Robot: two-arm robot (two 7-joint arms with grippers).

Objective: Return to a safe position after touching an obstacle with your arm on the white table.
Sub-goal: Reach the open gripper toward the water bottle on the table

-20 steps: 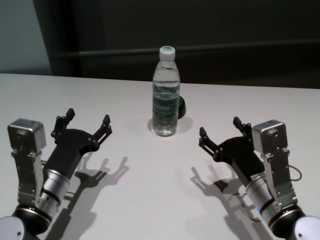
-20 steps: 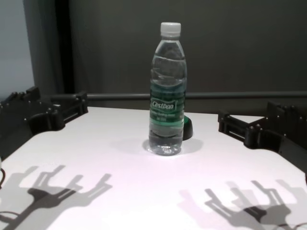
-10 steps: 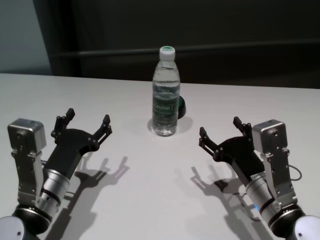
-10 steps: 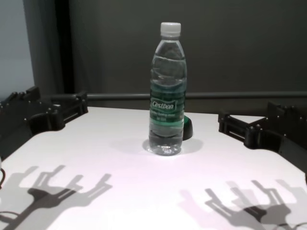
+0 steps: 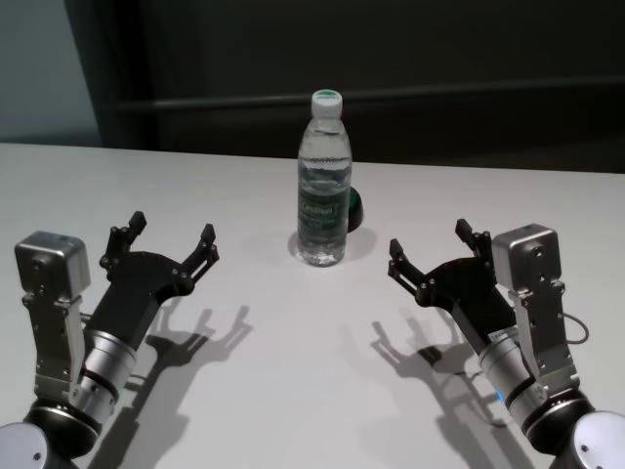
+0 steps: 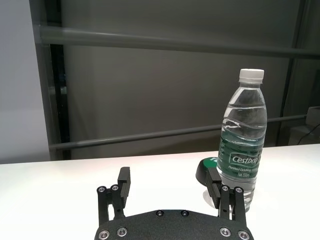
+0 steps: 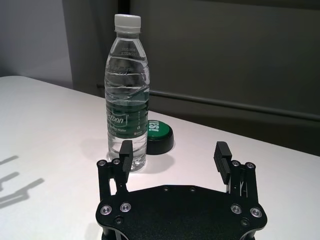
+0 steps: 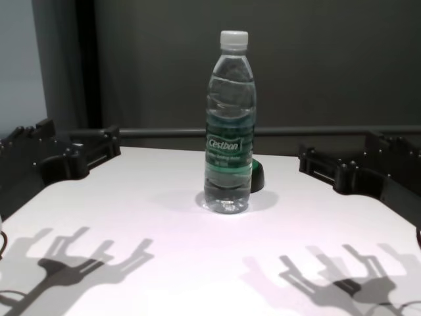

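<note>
Bottle (image 5: 323,181) upright mid table (image 5: 293,391), small dome (image 5: 355,206) just behind. Your left hand (image 5: 168,241) and right hand (image 5: 430,252) both spread wide, empty, flanking bottle, well apart from it. Likely staged for arm contact; keep clearance.

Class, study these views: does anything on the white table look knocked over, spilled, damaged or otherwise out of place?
Nothing stands out. The water bottle stands upright and capped on the white table, a small dark dome just behind it. The left gripper and right gripper hover open, clear of both.
</note>
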